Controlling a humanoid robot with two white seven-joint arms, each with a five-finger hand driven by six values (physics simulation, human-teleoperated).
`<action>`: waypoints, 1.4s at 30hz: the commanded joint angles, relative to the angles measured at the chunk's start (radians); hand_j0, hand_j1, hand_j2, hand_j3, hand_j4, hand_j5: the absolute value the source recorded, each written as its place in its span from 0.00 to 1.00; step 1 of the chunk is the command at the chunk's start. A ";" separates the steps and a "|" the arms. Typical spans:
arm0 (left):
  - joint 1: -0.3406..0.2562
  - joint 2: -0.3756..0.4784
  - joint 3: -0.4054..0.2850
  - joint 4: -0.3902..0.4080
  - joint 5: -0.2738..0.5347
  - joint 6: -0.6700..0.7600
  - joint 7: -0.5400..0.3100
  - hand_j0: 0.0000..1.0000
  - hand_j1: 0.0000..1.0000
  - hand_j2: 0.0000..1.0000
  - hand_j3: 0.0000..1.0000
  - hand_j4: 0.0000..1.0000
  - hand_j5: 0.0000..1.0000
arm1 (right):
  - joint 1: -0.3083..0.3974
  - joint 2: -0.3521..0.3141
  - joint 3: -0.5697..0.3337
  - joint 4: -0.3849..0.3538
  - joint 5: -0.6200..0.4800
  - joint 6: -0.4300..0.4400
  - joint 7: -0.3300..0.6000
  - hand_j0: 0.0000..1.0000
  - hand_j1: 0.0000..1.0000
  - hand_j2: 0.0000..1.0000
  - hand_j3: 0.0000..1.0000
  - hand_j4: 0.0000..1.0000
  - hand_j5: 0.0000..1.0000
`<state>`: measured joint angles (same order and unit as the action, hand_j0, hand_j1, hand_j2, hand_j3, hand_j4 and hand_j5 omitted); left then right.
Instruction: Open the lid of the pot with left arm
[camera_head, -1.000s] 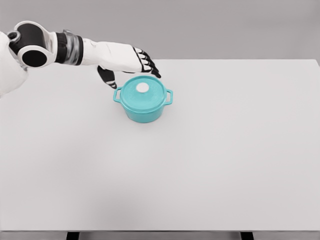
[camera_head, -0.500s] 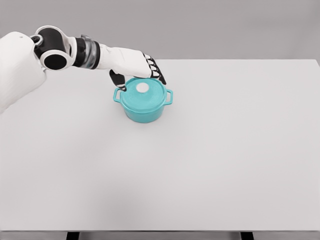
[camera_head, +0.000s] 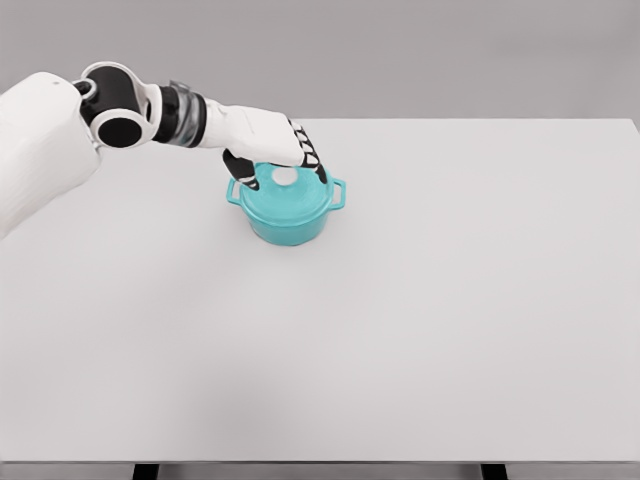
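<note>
A teal pot (camera_head: 287, 210) with 2 small side handles is sitting on the white table (camera_head: 420, 320), in the far left-of-centre part of the tabletop. Its matching teal lid (camera_head: 290, 188) is lying closed on the pot, with a round white knob (camera_head: 285, 177) at its middle.

The robot's left arm (camera_head: 190, 120) is reaching in from the picture's left, its white forearm running across toward the pot. The left hand (camera_head: 275, 150) is hanging over the back-left part of the lid. Its black-jointed fingers (camera_head: 312, 160) are pointing down and are spreading over the lid's far rim, just behind the knob, while the thumb (camera_head: 240, 168) is dropping down on the left side near the pot's left handle (camera_head: 234, 190). The fingers are standing apart in a loose curl and are clamping on nothing; the knob is showing clear between thumb and fingers. Whether the fingertips are touching the lid cannot be told from this view.

The right handle (camera_head: 338, 192) is sticking out free on the pot's other side.
</note>
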<state>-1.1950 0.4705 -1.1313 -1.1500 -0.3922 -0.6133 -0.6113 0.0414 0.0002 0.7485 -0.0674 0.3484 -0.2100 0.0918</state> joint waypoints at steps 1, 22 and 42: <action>0.000 -0.009 -0.008 0.010 0.003 0.002 0.000 0.84 0.84 0.84 0.84 0.84 0.84 | 0.000 0.000 0.000 0.000 0.000 0.000 0.000 1.00 1.00 1.00 1.00 1.00 1.00; 0.006 -0.041 -0.010 0.055 -0.054 0.002 0.000 0.74 0.74 0.74 0.74 0.74 0.74 | 0.000 0.000 0.000 0.000 0.000 0.000 0.000 1.00 1.00 1.00 1.00 1.00 1.00; 0.008 -0.058 -0.010 0.073 -0.086 0.002 0.000 0.57 0.57 0.57 0.57 0.57 0.57 | 0.000 0.000 0.000 0.000 0.000 0.000 0.000 1.00 1.00 1.00 1.00 1.00 1.00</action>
<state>-1.1873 0.4118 -1.1428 -1.0770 -0.4816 -0.6132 -0.6112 0.0414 0.0002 0.7485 -0.0674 0.3484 -0.2100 0.0918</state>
